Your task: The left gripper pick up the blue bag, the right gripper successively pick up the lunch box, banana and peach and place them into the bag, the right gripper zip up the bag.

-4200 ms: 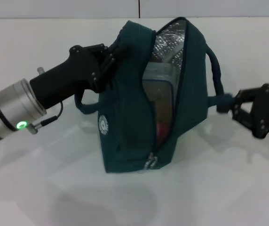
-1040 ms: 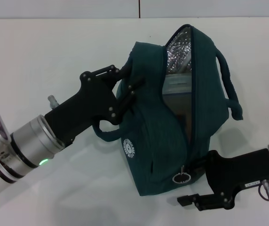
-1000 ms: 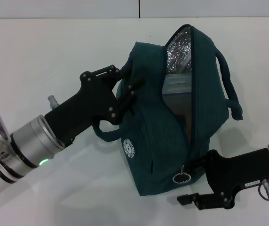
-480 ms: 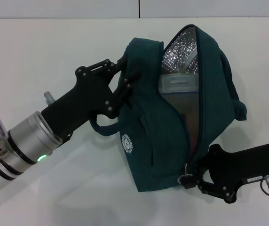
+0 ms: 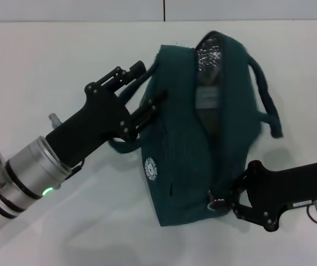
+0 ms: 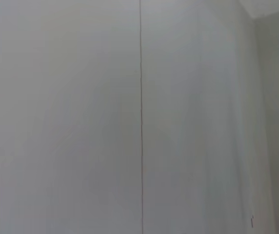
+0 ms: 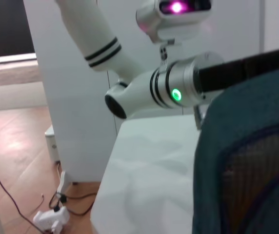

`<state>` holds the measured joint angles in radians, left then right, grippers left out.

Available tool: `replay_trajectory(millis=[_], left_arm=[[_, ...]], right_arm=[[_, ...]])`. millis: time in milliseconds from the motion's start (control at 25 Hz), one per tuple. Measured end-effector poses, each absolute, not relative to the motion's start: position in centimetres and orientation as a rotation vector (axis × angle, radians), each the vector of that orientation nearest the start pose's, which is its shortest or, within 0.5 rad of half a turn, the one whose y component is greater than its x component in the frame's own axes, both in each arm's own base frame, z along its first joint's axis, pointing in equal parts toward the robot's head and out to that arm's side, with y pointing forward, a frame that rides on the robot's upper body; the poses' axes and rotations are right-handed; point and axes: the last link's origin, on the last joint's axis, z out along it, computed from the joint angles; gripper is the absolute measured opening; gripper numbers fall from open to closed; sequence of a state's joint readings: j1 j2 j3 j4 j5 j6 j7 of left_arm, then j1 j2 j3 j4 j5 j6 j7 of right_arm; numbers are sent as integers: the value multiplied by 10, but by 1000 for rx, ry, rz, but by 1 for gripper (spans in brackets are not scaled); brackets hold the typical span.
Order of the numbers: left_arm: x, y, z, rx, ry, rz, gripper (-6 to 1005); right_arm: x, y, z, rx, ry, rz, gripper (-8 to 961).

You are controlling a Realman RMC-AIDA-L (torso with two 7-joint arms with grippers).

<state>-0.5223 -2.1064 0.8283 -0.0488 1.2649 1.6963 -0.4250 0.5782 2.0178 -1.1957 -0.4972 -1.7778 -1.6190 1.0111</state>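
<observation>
White table (image 5: 47, 55) carries everything. Blue bag (image 5: 203, 149) stands on it between the two end effectors, mouth still unzipped, a narrow gap open along much of its length; a pale strip in that gap looks like the lunch box (image 5: 207, 100) lid, judged not certain. Banana and peach not visible, presumably inside since the bag is being closed. Left end effector (image 5: 147, 91) sits at the bag's upper side panel opposite the right one, fingers part open at the fabric edge near the handle; opening to let go of the handle. Right end effector (image 5: 230, 200) is at the bag's near bottom corner, fingers pinched in on the metal zipper pull (image 5: 215, 204), which lies right at its tips; this reads as the start of the zip stroke, most of the zipper track running away from it toward the open foil end. Judgement: final step, loading done, zipping barely begun. Risk: the pull slips out, or the bag drags along while the left fingers are part open. Head view gives both end effectors and the whole bag. Right wrist view shows bag fabric close up plus the left arm's silver wrist with green light, the table and the floor with cables beyond it, no fingers. Left wrist view shows blank wall only, nothing of the task.
</observation>
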Motion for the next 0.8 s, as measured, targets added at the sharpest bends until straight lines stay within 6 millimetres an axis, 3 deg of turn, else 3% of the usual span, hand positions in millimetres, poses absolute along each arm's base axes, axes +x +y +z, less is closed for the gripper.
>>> replay_trajectory(millis=[40, 160, 480, 800], left_arm=[[-243, 273, -56, -2181, -235, -1267, 437], [-245, 269, -53, -2182, -262, -1301, 671], [-258, 248, -35, -2173, -335, -1408, 782], [-287, 192, -44, -2230, -363, -1305, 817]], right_arm=[[236, 294, -47, -3131, -22, 673, 29], [236, 292, -43, -3108, -38, 696, 30], [234, 293, -36, -3061, -41, 753, 30], [231, 295, -32, -3042, -78, 756, 31]])
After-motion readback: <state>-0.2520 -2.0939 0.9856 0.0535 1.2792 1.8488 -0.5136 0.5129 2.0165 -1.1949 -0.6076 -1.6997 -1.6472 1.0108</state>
